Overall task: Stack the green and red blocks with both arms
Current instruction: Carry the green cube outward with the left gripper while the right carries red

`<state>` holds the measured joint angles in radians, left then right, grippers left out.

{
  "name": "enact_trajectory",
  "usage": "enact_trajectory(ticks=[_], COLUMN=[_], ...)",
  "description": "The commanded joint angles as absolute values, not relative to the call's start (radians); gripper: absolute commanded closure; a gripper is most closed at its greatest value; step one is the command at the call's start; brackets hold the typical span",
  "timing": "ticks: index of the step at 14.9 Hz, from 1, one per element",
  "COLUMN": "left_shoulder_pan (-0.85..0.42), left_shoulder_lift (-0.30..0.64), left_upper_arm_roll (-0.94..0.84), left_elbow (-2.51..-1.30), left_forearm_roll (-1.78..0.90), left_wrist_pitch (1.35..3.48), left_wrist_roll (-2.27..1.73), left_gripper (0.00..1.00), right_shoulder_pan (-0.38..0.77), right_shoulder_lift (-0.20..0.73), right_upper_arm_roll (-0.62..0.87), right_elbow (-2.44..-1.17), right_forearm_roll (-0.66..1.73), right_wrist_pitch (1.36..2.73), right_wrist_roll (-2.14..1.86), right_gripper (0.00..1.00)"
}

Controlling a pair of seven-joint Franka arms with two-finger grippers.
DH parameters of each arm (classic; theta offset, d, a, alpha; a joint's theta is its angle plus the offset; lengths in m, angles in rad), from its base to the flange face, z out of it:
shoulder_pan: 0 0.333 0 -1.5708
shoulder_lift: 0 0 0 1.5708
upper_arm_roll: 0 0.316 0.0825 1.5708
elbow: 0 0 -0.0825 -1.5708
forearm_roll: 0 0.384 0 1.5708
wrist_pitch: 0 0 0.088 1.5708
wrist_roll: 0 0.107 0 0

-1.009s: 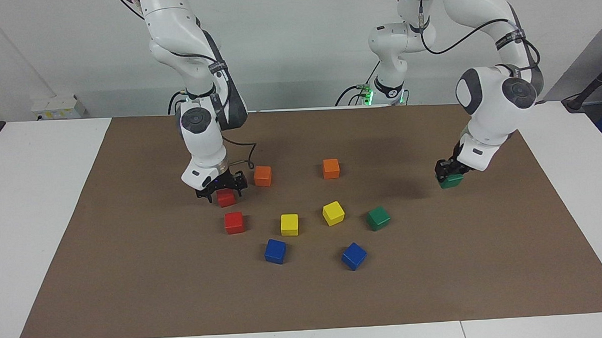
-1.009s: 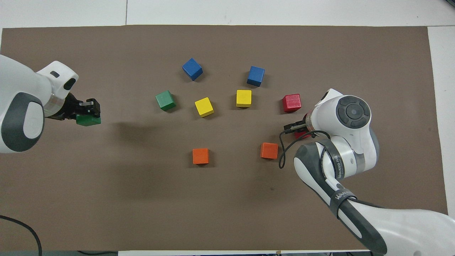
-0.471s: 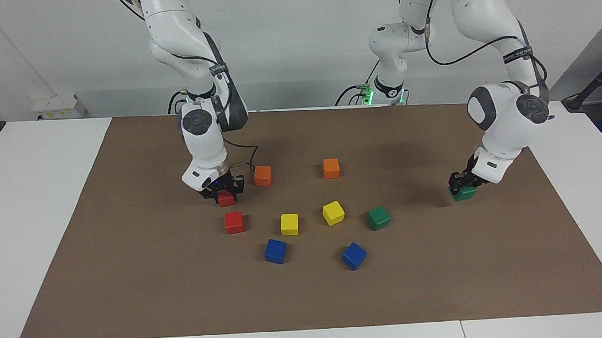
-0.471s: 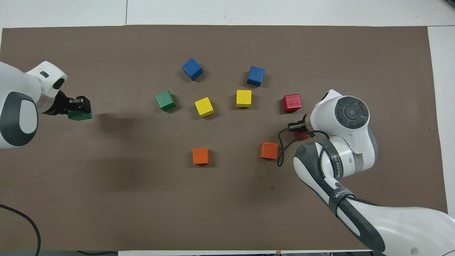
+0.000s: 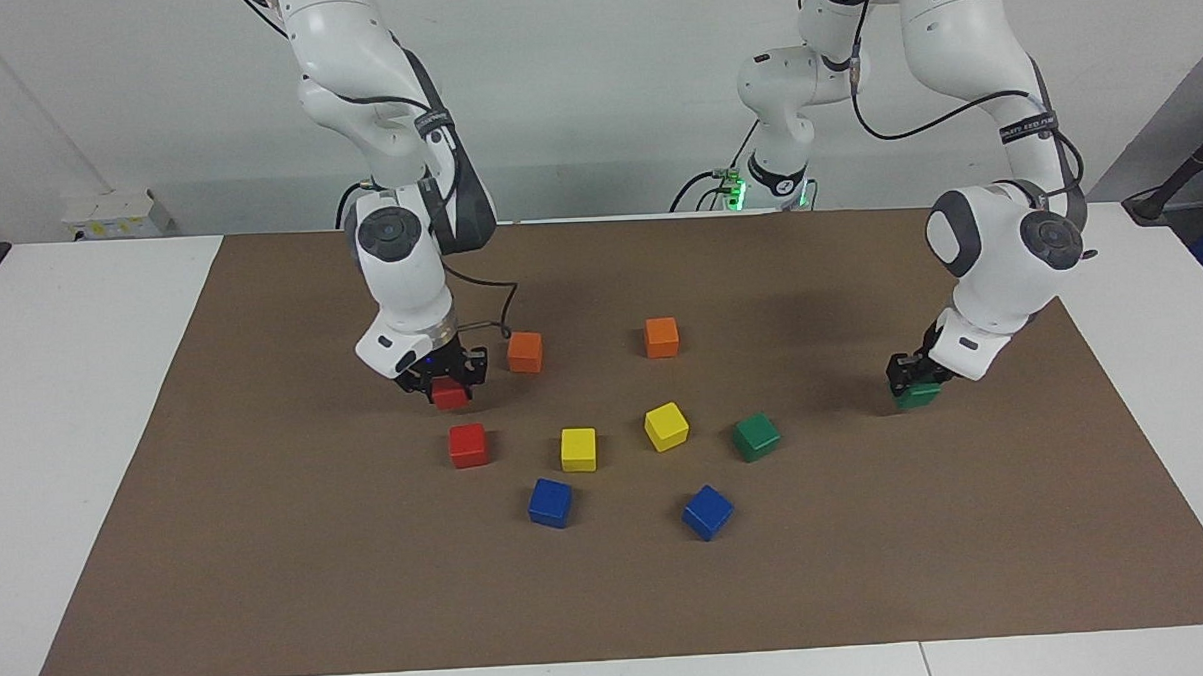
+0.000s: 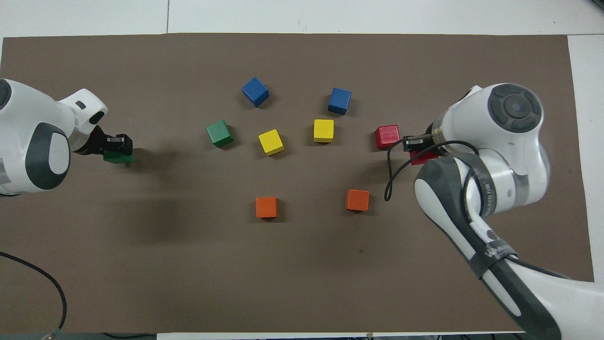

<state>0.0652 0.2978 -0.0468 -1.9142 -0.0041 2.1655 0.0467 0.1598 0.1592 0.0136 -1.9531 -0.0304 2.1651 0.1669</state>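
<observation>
Gripper on my right arm (image 5: 445, 379), fingers clamped on a small glossy red cube (image 5: 450, 393) largely hidden under my wrist overhead, hangs beside the second red cube (image 5: 468, 445). Left gripper (image 5: 913, 379) pinches a dark green cube (image 5: 918, 394), half-covered, toward the brown mat's (image 5: 269, 550) end; the other green cube (image 5: 756, 437) lies loose.

Black strap (image 6: 490, 252) on the right arm (image 6: 476, 179), white lettering (too blurred to read), more lettering on the grey band near the right wrist and on the left arm's strap
</observation>
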Motion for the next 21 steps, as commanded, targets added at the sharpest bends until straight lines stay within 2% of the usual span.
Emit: enact_trajectory(ticks=[1, 5, 12, 16, 17, 18, 21], left_shoulder_pan=[0.074, 0.069, 0.066, 0.064, 0.064, 0.064, 0.063], left_shoulder_lift=[0.298, 0.295, 0.295, 0.293, 0.293, 0.293, 0.293], left_upper_arm_roll=[-0.048, -0.048, -0.048, -0.048, -0.048, -0.048, -0.048], left_elbow=[-1.928, -1.951, -1.967, -1.971, -1.973, -1.974, -1.974], left_forearm_roll=[0.002, 0.0, 0.0, 0.0, 0.0, 0.0, 0.0], left_wrist_pitch=[2.194, 2.207, 2.217, 2.217, 2.218, 2.221, 2.22], left_wrist_roll=[0.072, 0.058, 0.009, 0.002, 0.003, 0.005, 0.003], left_gripper=[1.0, 1.0, 1.0, 1.0, 0.48, 0.0, 0.0], right_shoulder_pan=[0.045, -0.035, -0.067, -0.072, -0.078, -0.083, -0.106], right_shoulder_lift=[0.152, 0.196, 0.25, 0.268, 0.27, 0.27, 0.29], right_upper_arm_roll=[0.018, 0.018, 0.018, 0.02, 0.02, 0.02, 0.02], right_elbow=[-1.953, -1.977, -2.04, -2.052, -2.066, -2.072, -2.075], right_forearm_roll=[-0.018, -0.018, -0.018, -0.018, -0.018, -0.018, -0.018], right_wrist_pitch=[2.169, 2.247, 2.402, 2.433, 2.447, 2.457, 2.464], right_wrist_roll=[0.074, 0.071, 0.046, 0.044, 0.044, 0.041, -0.006], right_gripper=[1.0, 1.0, 1.0, 1.0, 1.0, 1.0, 1.0])
